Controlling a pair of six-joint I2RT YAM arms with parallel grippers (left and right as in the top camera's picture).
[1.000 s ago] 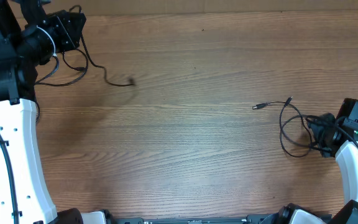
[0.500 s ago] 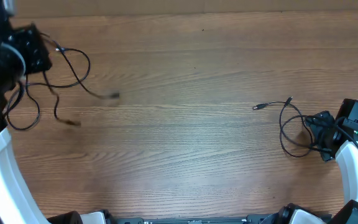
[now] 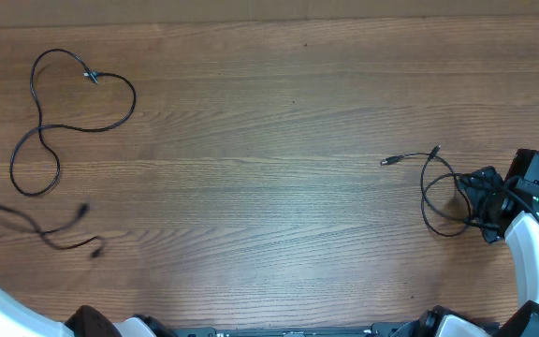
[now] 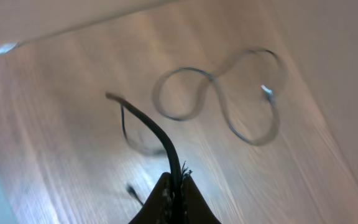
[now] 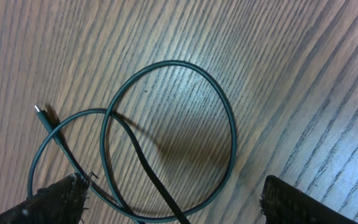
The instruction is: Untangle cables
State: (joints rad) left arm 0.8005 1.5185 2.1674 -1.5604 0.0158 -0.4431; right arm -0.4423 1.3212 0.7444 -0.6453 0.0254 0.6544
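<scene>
Cables: three on the desk [image 3: 269,253], all well apart, none crossing another.

Widest spread: figure-eight cable [image 3: 73,117], far left, lying free of both arms.

Coiled cable [image 3: 435,192], right side, loops crossing over themselves, plug end [image 3: 388,161] pointing toward centre. Right fingers [image 5: 58,199] spread wide, one either side of the coil, gripping nothing.

Trailing cable [image 3: 68,241], near left, blurred. Left fingers [image 4: 174,198] pinched onto it, cord arching up from them.

Judgement: separation mostly done. Remaining: lay down the trailing cable, open out the coil.

Desk: bare brown wood grain. Room beyond not shown.
</scene>
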